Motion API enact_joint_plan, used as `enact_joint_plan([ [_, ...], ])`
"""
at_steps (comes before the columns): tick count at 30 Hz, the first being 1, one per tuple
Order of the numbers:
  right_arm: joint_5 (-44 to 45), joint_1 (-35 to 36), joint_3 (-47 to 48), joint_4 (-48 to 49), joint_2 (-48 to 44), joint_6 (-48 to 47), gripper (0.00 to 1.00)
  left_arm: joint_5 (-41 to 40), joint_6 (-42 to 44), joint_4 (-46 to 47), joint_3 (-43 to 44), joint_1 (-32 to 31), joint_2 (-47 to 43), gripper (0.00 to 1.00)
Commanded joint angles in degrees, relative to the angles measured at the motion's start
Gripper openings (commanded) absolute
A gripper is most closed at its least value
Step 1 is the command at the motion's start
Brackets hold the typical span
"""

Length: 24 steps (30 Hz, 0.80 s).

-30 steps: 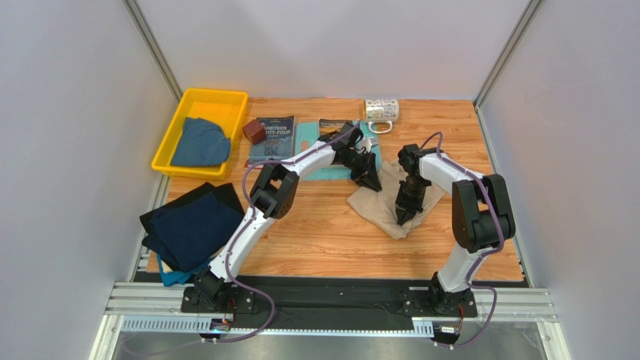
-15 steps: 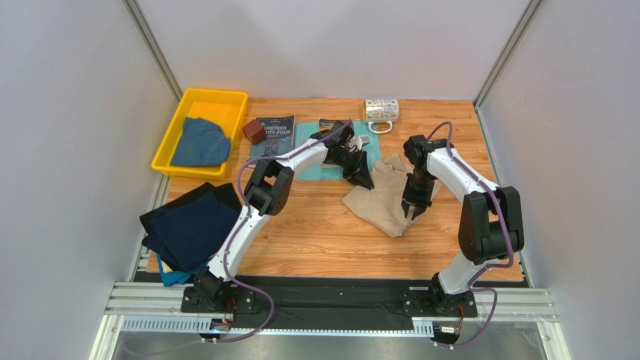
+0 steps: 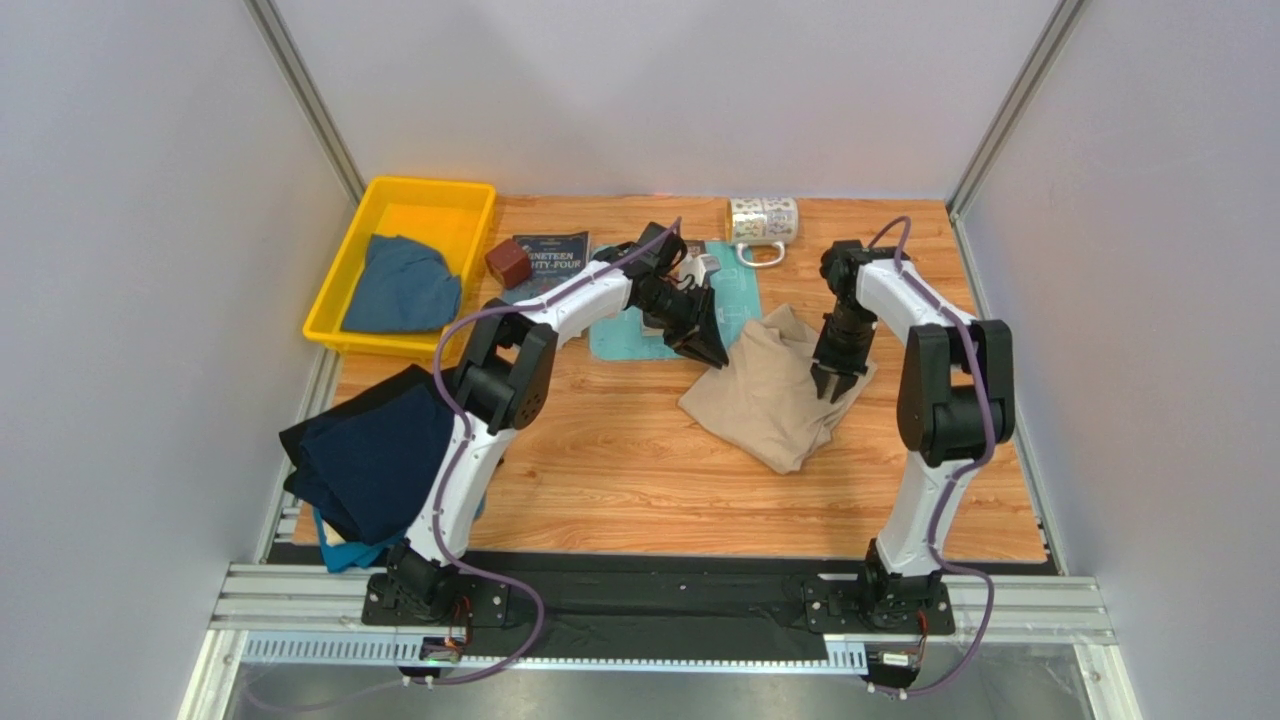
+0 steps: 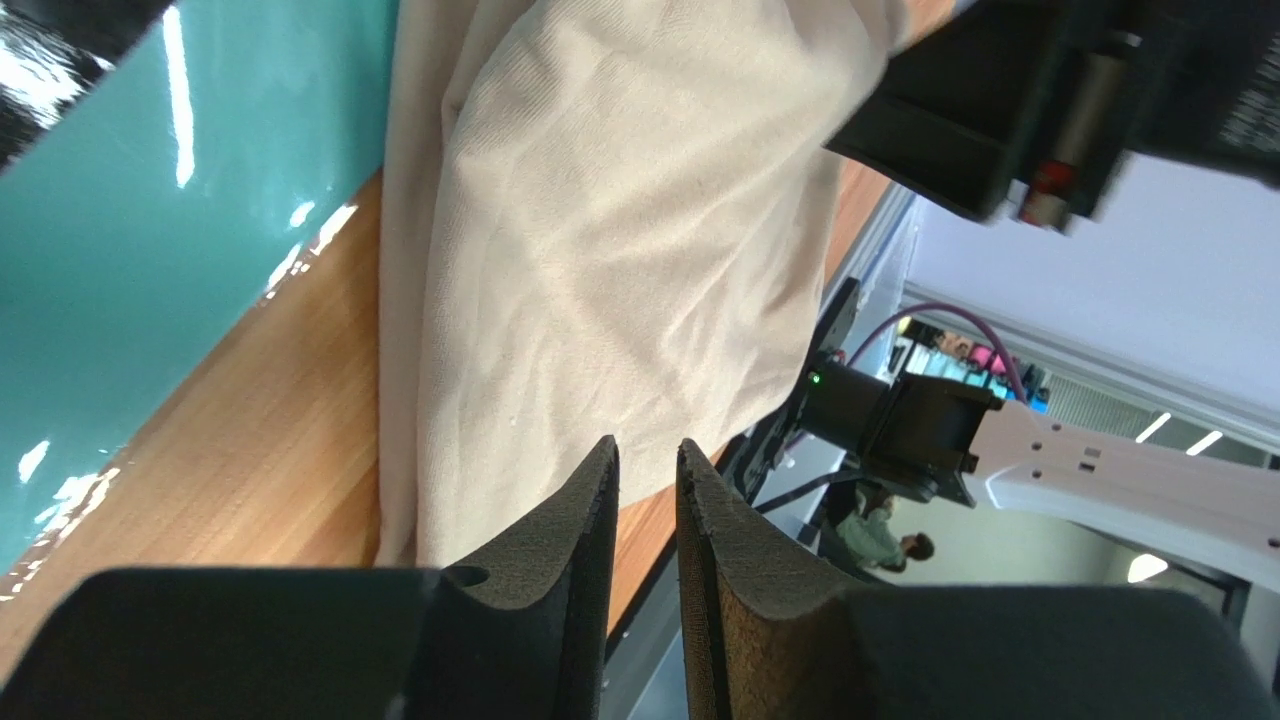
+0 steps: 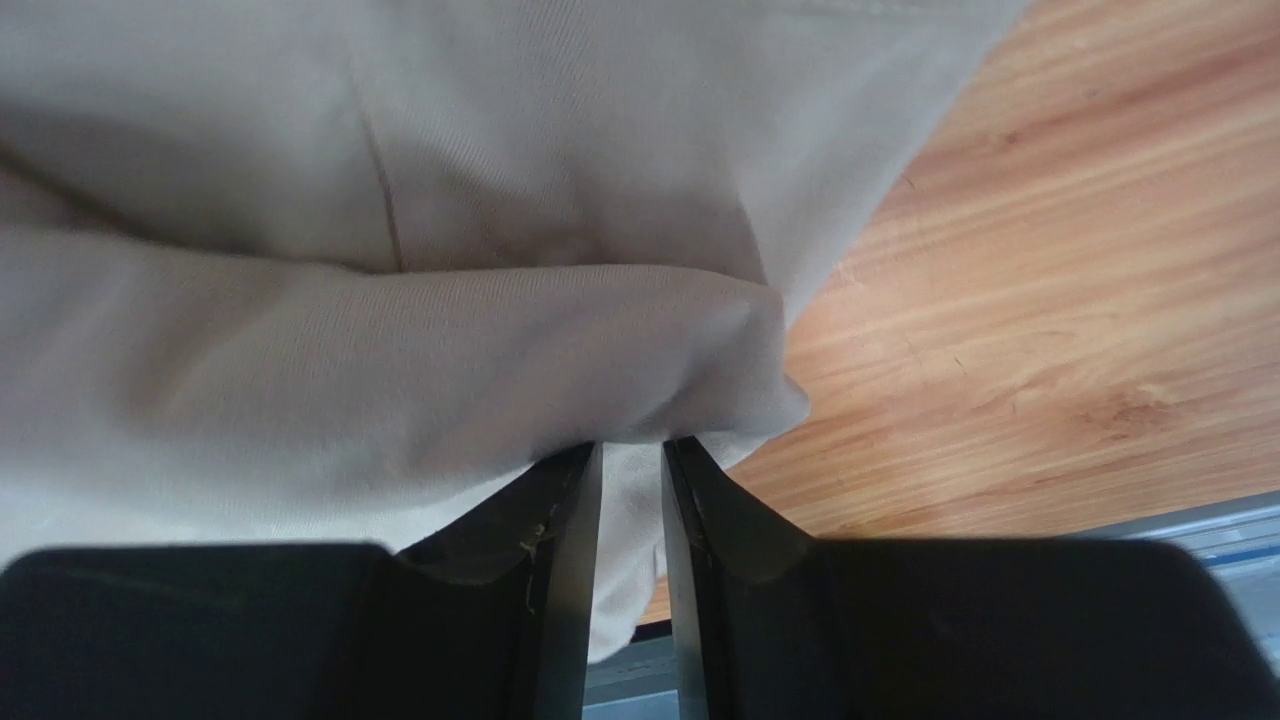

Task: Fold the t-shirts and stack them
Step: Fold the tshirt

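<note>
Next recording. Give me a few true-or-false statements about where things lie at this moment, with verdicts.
1. The left gripper and right gripper are both at the beige t-shirt, which lies on the wooden table. True.
2. The yellow bin is empty. False: a dusty blue shirt lies in it.
3. The patterned mug sits near the table's far edge. True.
4. The dark navy shirt lies at the table's centre. False: it is at the left edge, towards the near side.
</note>
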Motion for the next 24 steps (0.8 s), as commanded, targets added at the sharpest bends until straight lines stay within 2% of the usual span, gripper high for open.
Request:
enact_joint_plan([
  [1,0.44,-0.03,2.23,1.2,5.26,0.3,0.25,1.44,3.69,-3.71,-0.43,-0.89,-2.66,0.27],
  [9,0.01,-0.73,-1.28,3.57,5.89,0.92,0.25,3.73,4.57,-5.2,-3.24,-3.18,-0.9,0.27],
  [13,-1.05,-1.96,-0.5,3.57,-1.37,-0.13,0.34,1.8,7.12,-8.2,-3.24,-2.48,-1.42,0.28],
  [17,-4.46,-3.98,0.56,2.78,-9.83,-1.19,0.44,0.83,6.69,-8.29,-3.51,-0.98,-2.66,0.36],
  [18,-4.74,-4.42,0.04,1.73,-10.89,-1.36,0.5,1.18,6.42,-8.2,-3.51,-0.37,-2.4,0.36],
  [21,-7.45,-6.88,-3.2,1.02,-13.27,-1.54,0.51,2.23,5.89,-8.11,-3.68,0.42,-1.87,0.36],
  [24,-10.44,-7.24,-11.2,3.29,-13.8,-0.58,0.51,2.41,5.45,-7.76,-3.77,1.3,-1.78,0.36],
])
